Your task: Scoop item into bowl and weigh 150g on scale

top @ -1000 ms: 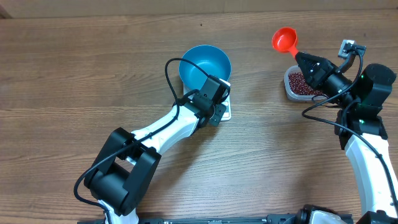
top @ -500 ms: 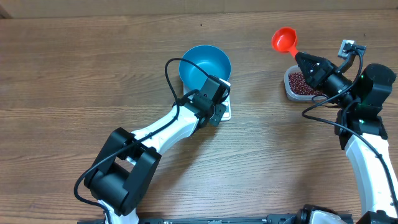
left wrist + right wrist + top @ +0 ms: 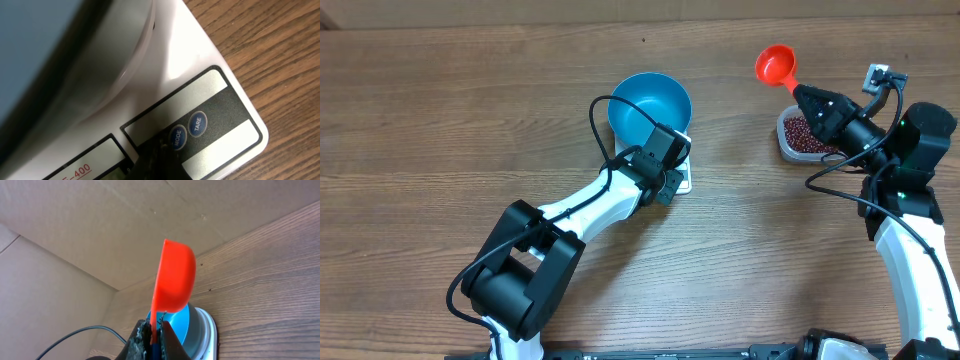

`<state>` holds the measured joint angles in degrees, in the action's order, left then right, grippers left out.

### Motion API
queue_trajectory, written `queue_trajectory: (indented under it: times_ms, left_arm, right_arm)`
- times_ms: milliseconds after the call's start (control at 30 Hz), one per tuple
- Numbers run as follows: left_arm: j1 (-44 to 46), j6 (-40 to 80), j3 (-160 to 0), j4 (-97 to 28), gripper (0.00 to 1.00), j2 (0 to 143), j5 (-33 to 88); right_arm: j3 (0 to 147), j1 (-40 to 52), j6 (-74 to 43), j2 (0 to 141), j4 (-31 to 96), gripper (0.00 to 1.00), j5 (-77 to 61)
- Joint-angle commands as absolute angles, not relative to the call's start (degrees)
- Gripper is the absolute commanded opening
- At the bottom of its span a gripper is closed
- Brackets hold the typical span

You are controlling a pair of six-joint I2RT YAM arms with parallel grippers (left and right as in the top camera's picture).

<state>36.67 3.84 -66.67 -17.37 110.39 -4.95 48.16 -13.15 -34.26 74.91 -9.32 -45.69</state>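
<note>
- beans (image 3: 804, 134) lie in a loose maroon heap inside the clear tub (image 3: 783, 140), at the right of the counter (image 3: 460, 120) and right under the right arm (by far the nearer arm).
- left tool (image 3: 667, 186) is pressed together and holds nothing. in its wrist view the dark tip (image 3: 157, 160) sits at the mode button (image 3: 176, 137), with the tare button (image 3: 197, 123) just beside it.
- scale (image 3: 683, 180) carries the blue bowl (image 3: 650, 105), which covers most of it. no beans show in the bowl.
- right tool (image 3: 799, 92) is pinching the handle of the red scoop (image 3: 775, 65). the handle's long axis runs away from the robot and leftward, and the cup hangs beyond the tub's far edge (it looks empty from above).
- judged from this, the coming dip turns on one thing: the beans lie back toward the robot from the cup, beneath the tool itself. the cup would have to come back and down, and the bowl is well apart to the left.
</note>
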Motion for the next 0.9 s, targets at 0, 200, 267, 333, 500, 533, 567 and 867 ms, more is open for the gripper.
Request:
queue_trajectory:
  times_ms: [0,200,267,333,500,533,567,867]
  left_arm:
    - [36.88,2.5,-65.78,-17.69,0.04,112.29,-4.47]
    - [36.99,2.5,-65.84,-17.78,0.04,109.97,-4.4]
    - [37.32,2.26,-65.84,-18.0,0.04,108.25,-4.4]
    - [37.89,2.04,-65.84,-18.39,0.04,105.93,-4.43]
    - [39.2,1.21,-65.84,-18.92,0.04,98.85,-4.47]
    - [39.27,1.23,-65.84,-19.09,0.04,97.27,-4.45]
    - [39.27,1.23,-65.84,-19.22,0.04,95.81,-4.45]
    - [37.98,1.3,-65.84,-24.73,0.04,84.75,-5.54]
  right_arm:
    - [49.52,-13.37,-34.11,74.81,-9.52,0.04,-46.17]
    - [49.52,-13.37,-34.11,74.81,-9.52,0.04,-46.15]
    - [49.52,-13.37,-34.11,74.81,-9.54,0.04,-46.15]
    - [49.52,-13.37,-34.11,74.81,-9.56,0.04,-46.15]
    - [49.52,-13.37,-34.13,74.81,-9.56,0.04,-46.17]
    - [49.52,-13.37,-34.13,74.81,-9.56,0.04,-46.15]
    - [49.52,-13.37,-34.13,74.81,-9.56,0.04,-46.17]
    - [49.52,-13.37,-34.76,74.81,-9.61,0.04,-46.63]
